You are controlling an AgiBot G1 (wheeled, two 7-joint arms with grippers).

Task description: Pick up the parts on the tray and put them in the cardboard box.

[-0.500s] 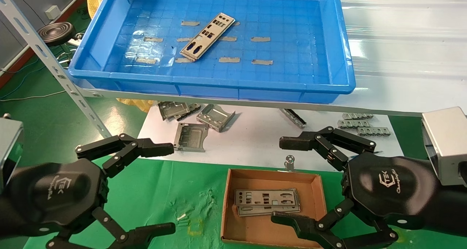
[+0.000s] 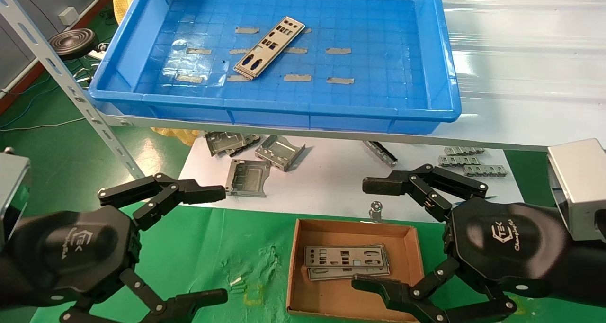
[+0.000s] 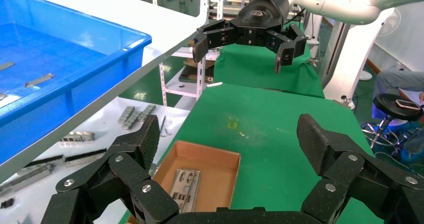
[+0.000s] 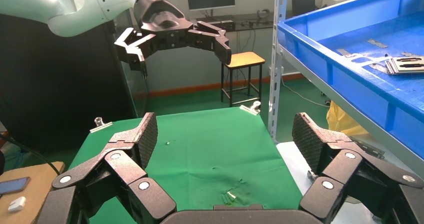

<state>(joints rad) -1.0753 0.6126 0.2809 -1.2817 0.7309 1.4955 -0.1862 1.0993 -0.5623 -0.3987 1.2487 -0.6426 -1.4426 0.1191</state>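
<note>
Some parts [image 2: 347, 262] already lie flat in the cardboard box [image 2: 303, 228], near the back edge of the green bench. A small stack of parts [image 2: 269, 47] waits in the tray [image 2: 445, 76] on the shelf. The left tool [image 2: 208, 242] and right tool [image 2: 367, 233] hang wide and hold nothing.

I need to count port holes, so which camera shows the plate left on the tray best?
The head view: the plate lies whole and unobstructed on the blue tray. The right wrist view catches only one end at the frame edge. The left wrist view shows tray floor, no plate.
</note>
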